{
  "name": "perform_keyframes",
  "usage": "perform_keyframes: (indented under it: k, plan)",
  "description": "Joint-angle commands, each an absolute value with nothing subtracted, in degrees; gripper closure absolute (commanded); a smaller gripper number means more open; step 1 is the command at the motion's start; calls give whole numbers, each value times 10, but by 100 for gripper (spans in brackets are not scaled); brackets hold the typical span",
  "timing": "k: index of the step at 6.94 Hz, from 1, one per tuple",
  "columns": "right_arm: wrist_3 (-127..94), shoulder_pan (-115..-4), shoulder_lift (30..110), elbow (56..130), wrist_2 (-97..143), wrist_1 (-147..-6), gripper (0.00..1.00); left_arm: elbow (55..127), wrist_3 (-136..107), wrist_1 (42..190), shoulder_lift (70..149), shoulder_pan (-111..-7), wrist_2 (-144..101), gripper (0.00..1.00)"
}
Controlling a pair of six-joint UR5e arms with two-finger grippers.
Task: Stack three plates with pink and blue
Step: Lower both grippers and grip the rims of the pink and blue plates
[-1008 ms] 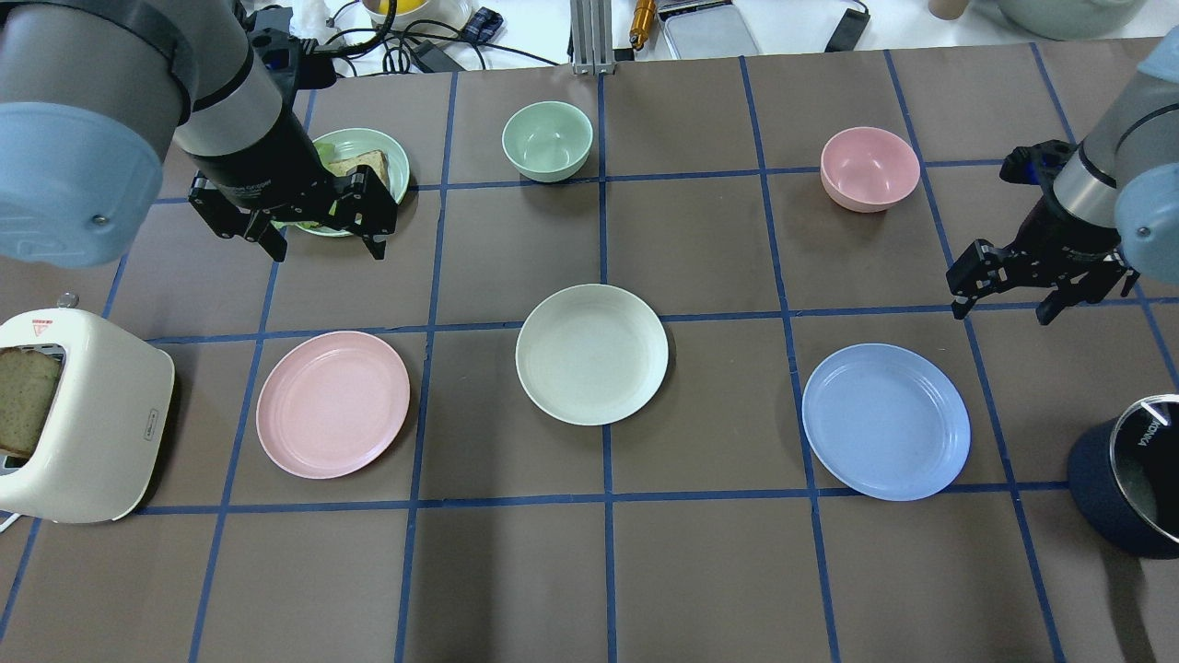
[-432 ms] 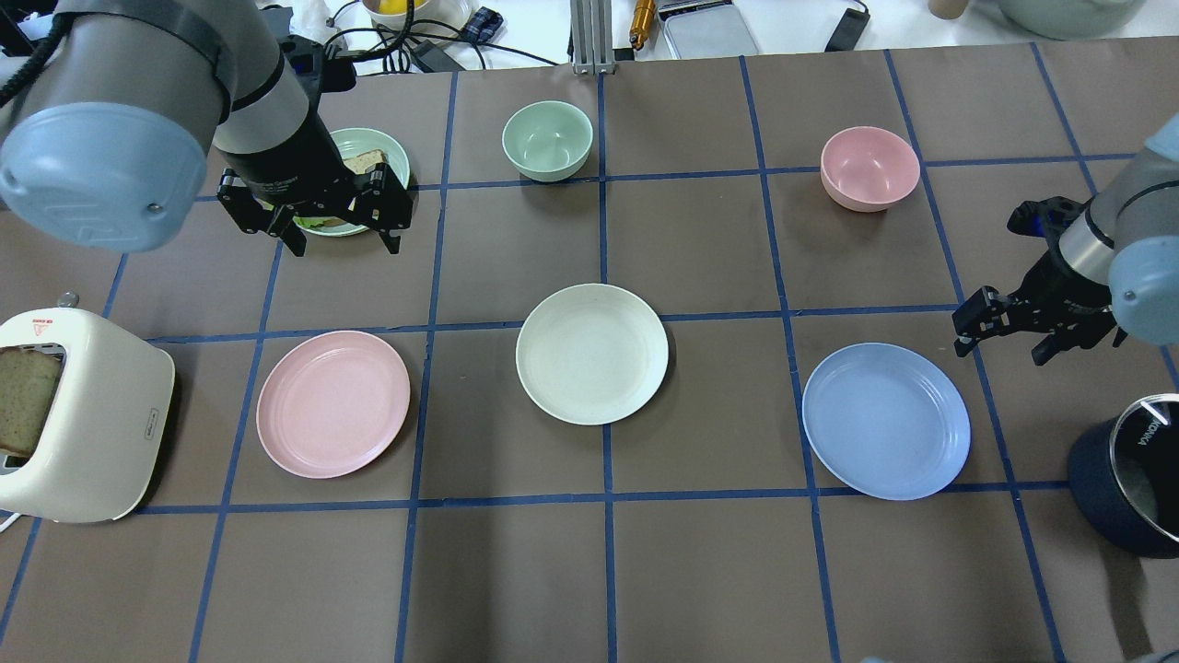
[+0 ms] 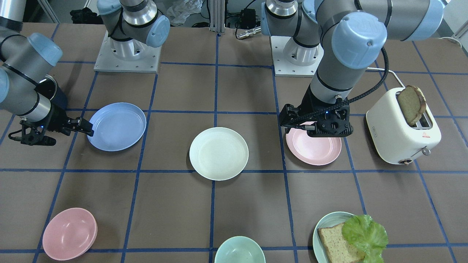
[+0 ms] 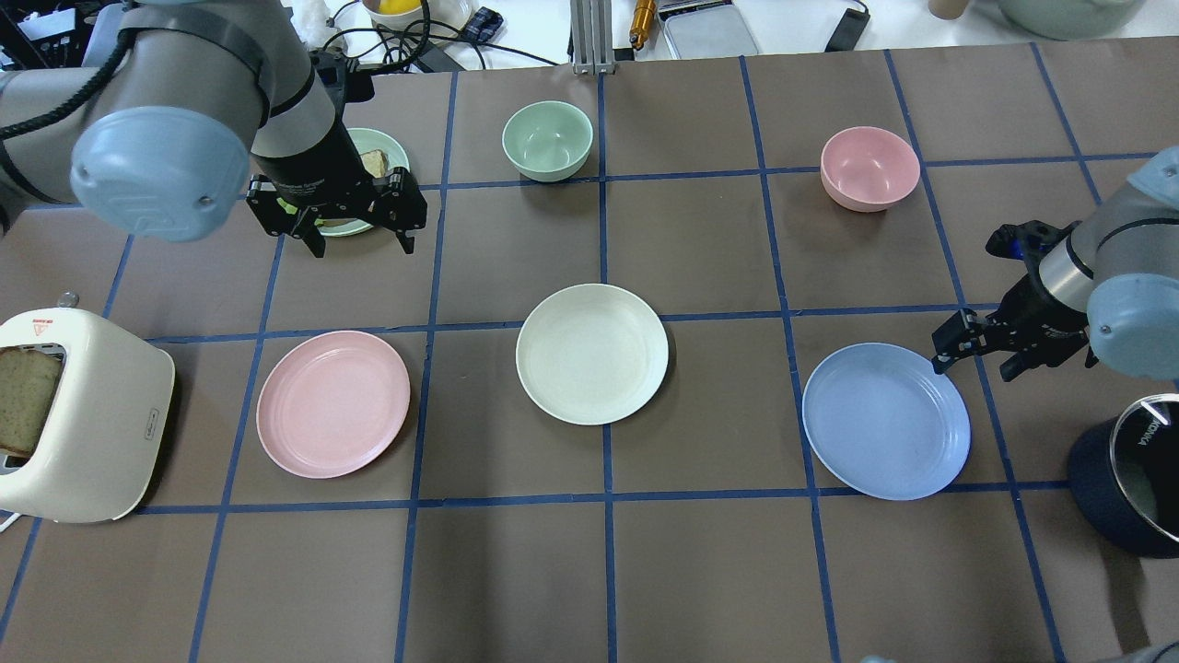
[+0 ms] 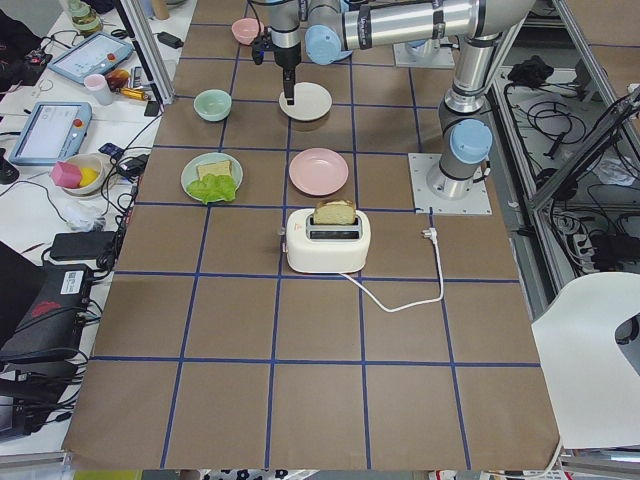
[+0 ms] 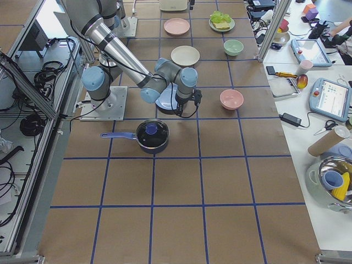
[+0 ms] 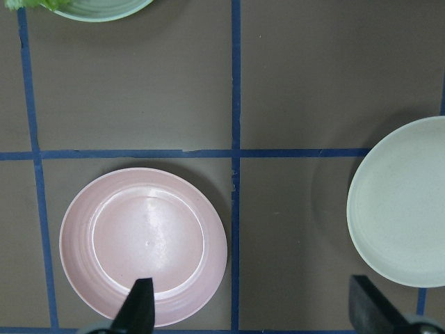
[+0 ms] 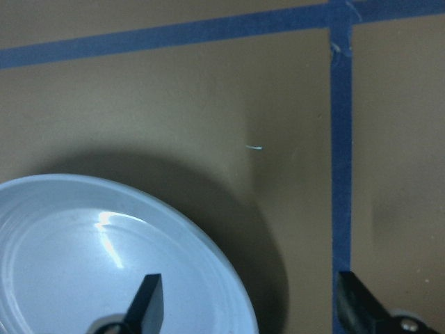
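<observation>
Released and empty at the right hand [image 4: 972, 368]: fingers spread, one over the far right rim of the blue plate [image 4: 885, 421], the other over bare desk [image 4: 700, 571] beyond it, so straddling the rim without yet touching, as far as can be judged. Lower and nearer than a second ago, when well off from that rim; reads as the last stretch of an approach to grip the edge. Released and empty too at the left hand [image 4: 362, 247]: fingers wide, pointing down, high above the pink plate [image 4: 332, 404], with one fingertip showing against its rim in the wrist view. Swung to the right since a second ago; whether also lower, hard to tell; seems to lag the right side. Outward from there, no change among the plates: pink at left, cream-white plate [image 4: 591, 354] in the middle, blue at right, each flat on the desk, well apart, in one row, none lifted, none stacked. Hence still at the opening of the task, both pickups ahead, the cream-white one likely to serve as base. Worth minding at the right: dark pot [image 4: 1128, 474] near the blue plate, close under the right arm. Toaster [image 4: 83, 414] at the left edge, beside the pink plate but apart.
</observation>
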State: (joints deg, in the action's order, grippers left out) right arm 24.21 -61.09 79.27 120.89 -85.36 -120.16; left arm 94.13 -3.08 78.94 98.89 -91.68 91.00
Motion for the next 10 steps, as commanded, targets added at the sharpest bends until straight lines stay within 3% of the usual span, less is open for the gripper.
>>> perform_keyframes:
  k: [1, 2, 3, 4, 7, 10]
  plan:
    - [237, -610, 794, 1226, -853, -1205, 18, 948, -59, 780, 1012, -940, 914, 3]
    - [238, -610, 794, 1228, -853, -1205, 29, 970, -63, 779, 1010, -944, 918, 6]
    - [235, -610, 795, 1225, -853, -1203, 30, 1000, -57, 780, 1001, -943, 918, 14]
    - [238, -610, 794, 1227, -854, -1201, 38, 1033, -57, 769, 995, -939, 918, 29]
    - [238, -610, 797, 1224, -857, -1201, 41, 1142, -60, 641, 995, -925, 922, 33]
    - [241, -610, 796, 1226, -856, -1198, 72, 1147, -87, 640, 1007, -918, 935, 40]
